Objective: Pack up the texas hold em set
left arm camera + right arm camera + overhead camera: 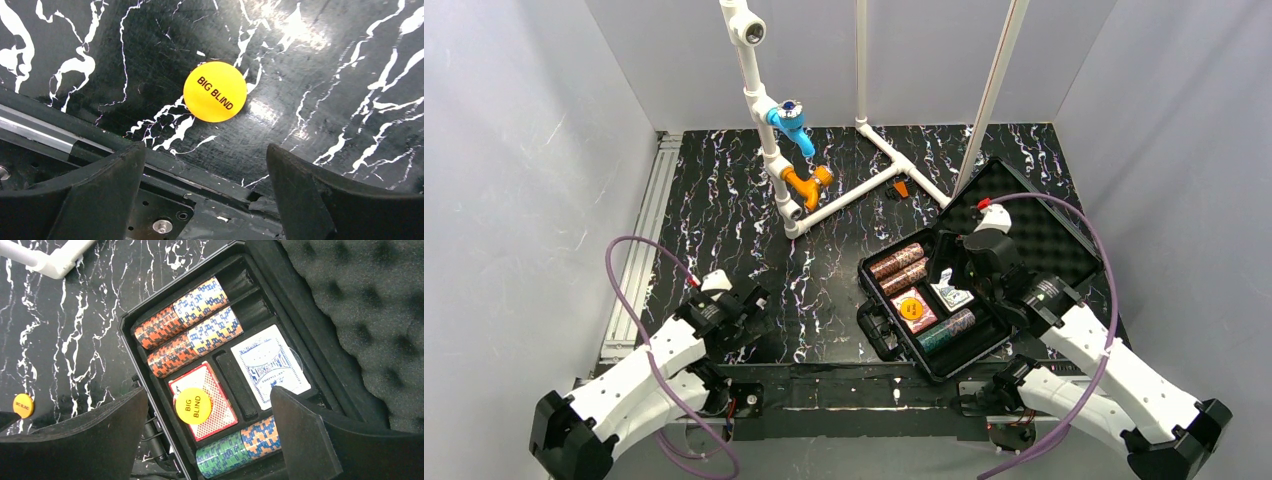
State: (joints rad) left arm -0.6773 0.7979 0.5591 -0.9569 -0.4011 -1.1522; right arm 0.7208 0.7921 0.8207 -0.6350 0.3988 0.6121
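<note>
Left gripper [204, 150] stood spread and empty, orange disc [215, 91] at its twelve o'clock; right gripper [210, 390] spread above case [131, 320].

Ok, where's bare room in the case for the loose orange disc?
Free: the chip rows' empty ends between the two rolls and the foam lid; the narrow slot between red deck and blue deck. Crowded: both decks, bottom roll.
</note>
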